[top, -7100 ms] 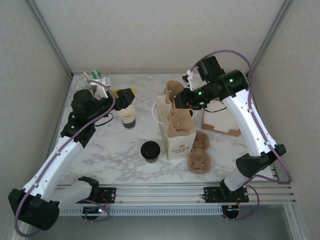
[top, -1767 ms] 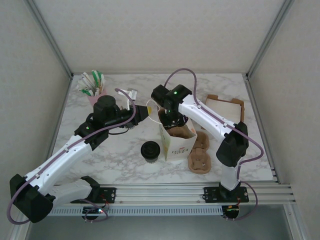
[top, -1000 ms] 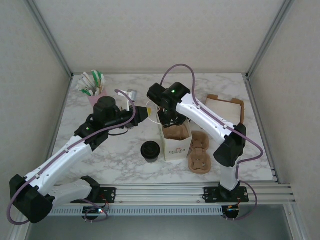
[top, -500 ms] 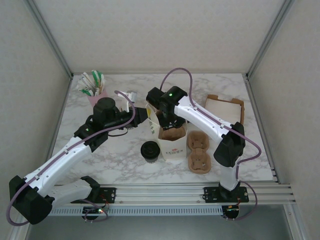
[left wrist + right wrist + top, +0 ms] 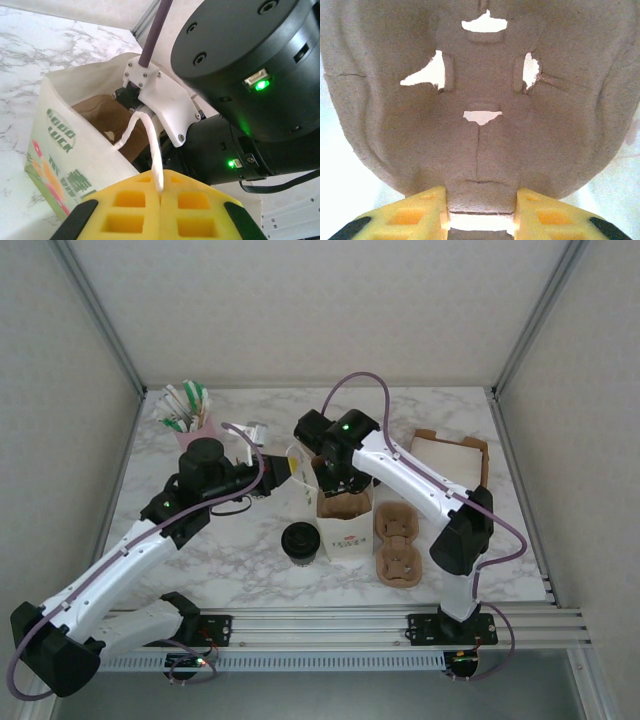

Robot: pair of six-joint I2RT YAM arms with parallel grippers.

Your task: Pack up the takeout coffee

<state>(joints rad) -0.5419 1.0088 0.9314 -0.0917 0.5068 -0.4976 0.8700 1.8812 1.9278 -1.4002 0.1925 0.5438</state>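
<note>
Though unpacked, takeout coffee [image 5: 300, 542] upright, lid-up.

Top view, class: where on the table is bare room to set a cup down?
Free: back strip between straw holder and flat box; front-right corner beside the pulp carriers. Crowded: centre, around bag and takeout coffee.

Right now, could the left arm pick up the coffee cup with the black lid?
Probably not yet: the left gripper is shut on the bag handle. The coffee cup stands close by, in the open.
</note>
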